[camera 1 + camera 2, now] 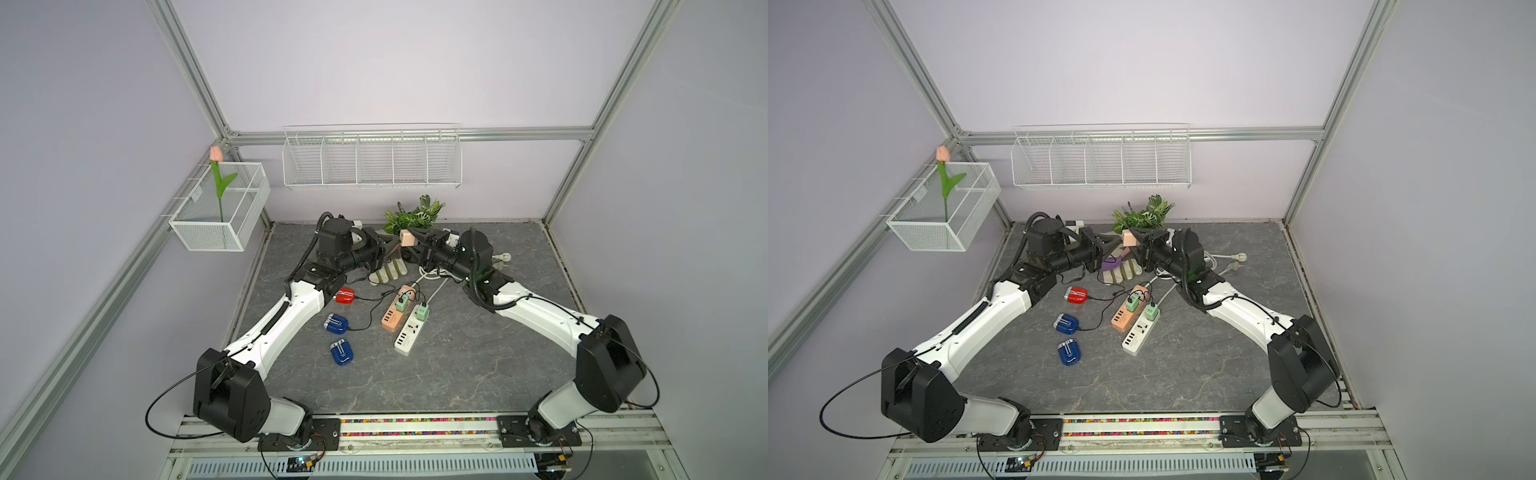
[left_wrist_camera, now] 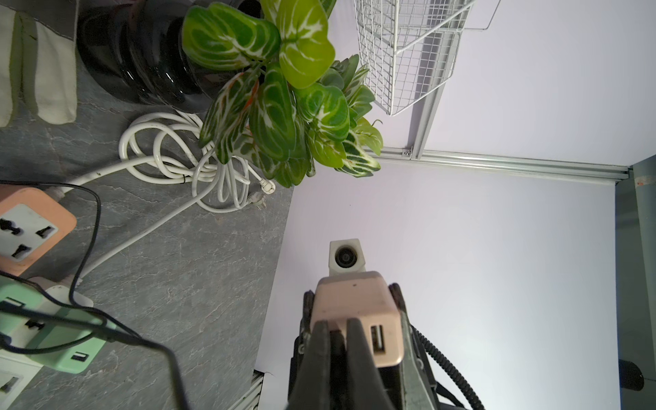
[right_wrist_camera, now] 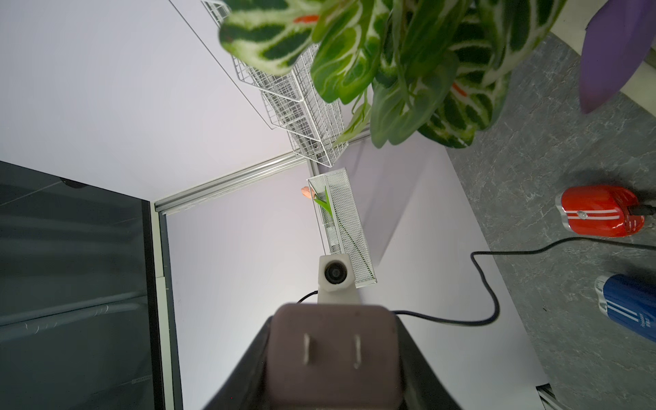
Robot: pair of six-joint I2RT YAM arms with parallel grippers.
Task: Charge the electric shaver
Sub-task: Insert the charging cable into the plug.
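Here, right gripper (image 3: 332, 355) holds pink charger (image 2: 356, 309), left gripper (image 2: 337, 326) pinches plug (image 2: 337, 344)

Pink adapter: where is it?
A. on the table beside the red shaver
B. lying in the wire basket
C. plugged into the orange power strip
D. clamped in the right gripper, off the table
D: the pink adapter, prongs bare, sits between the jaws of the right gripper.

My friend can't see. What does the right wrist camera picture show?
The right tool grips a pink charger plug, its two metal prongs facing the camera. Past it are a leafy plant, and a red shaver and blue shaver lying on the grey table.
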